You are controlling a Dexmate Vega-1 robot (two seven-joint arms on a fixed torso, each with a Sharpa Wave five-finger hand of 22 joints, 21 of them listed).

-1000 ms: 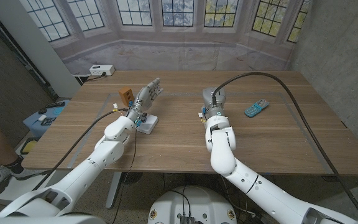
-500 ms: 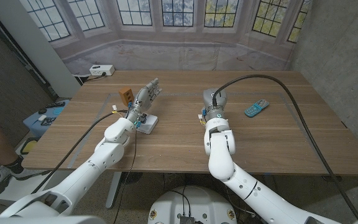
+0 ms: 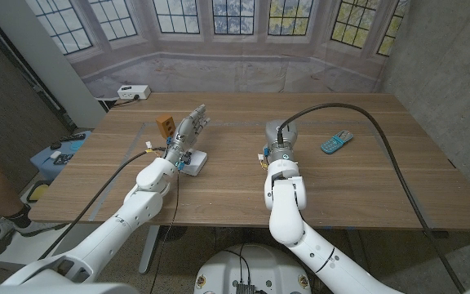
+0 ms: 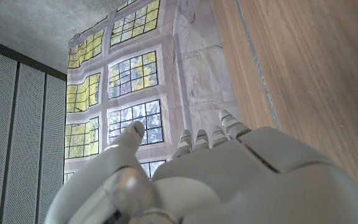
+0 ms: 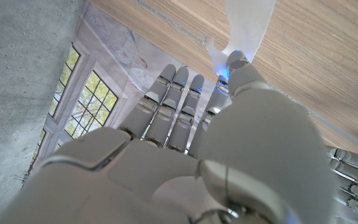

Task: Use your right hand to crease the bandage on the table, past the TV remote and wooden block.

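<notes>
Head view: a wooden table (image 3: 365, 175) is seen with both arms reaching over its near edge. The left hand (image 3: 188, 131) is held raised toward the left part of the table, fingers spread and extended, nothing gripped. Just beside it, nearer the far-left corner, a small wooden block (image 3: 166, 124) is seen with a dark mark on its face; no writing can be read. A small white item (image 3: 194, 162) lies on the table under the left wrist; what it is cannot be told. The right hand (image 3: 277, 131) is placed near the table's middle, toward the far edge; from here its fingers are hidden by the wrist and cable. The TV remote (image 3: 335, 142), teal with pale buttons, lies toward the right side, apart from the right hand; no label is legible. A white power strip (image 3: 134, 92) is seen beyond the far-left corner. Left wrist view: the left hand (image 4: 216, 174) is shown with fingers straight and slightly apart, empty, over the table's edge. Right wrist view: the right hand (image 5: 185, 137) is shown with fingers straight and close together, and the thumb tip and a fingertip hold a thin white translucent bandage (image 5: 247, 25) above the wood.
</notes>
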